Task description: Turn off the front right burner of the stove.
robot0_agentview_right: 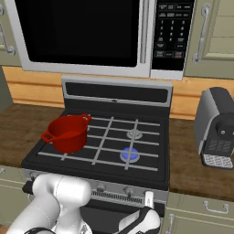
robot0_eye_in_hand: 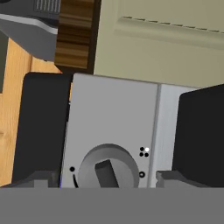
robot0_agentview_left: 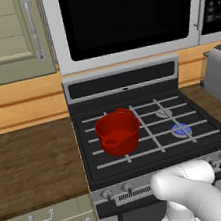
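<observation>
Burner seen lit blue, front right on stove, beside red pot. Gripper held open, jaws flanking knob. Jaws best centred on ridge before closing, then knob turned.

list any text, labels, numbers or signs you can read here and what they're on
No text can be read in any view.
Microwave keypad: rows of small light marks, too blurred to read.
Stove front panel: small dots and a short curved mark around the knob, symbols only, no letters or digits.
Coffee machine: no label visible.
</observation>
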You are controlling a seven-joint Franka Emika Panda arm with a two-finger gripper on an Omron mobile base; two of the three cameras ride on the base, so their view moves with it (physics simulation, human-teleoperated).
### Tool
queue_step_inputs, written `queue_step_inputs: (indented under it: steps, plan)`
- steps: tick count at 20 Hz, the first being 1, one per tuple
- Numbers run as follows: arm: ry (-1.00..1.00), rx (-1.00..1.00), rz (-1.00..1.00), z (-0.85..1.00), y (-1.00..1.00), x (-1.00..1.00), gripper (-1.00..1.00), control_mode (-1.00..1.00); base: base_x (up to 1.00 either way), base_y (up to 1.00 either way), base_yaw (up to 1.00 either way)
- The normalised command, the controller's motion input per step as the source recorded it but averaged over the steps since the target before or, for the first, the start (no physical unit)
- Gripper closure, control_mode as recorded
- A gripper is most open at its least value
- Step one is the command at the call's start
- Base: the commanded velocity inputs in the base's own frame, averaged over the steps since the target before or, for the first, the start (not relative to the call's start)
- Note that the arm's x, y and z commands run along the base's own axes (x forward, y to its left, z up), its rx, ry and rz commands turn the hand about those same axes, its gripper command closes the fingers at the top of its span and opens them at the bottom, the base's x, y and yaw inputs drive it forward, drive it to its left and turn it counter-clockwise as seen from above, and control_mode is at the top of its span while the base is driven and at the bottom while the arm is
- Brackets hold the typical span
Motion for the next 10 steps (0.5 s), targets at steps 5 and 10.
queue_step_inputs:
  steps: [5,10]
  plan:
    - [0.00,0.00,0.00,0.00,0.00,0.00,1.00,-1.00,0.00,0.00,0.00]
    - [0.00,0.00,0.00,0.00,0.00,0.00,1.00,-1.00,0.00,0.00,0.00]
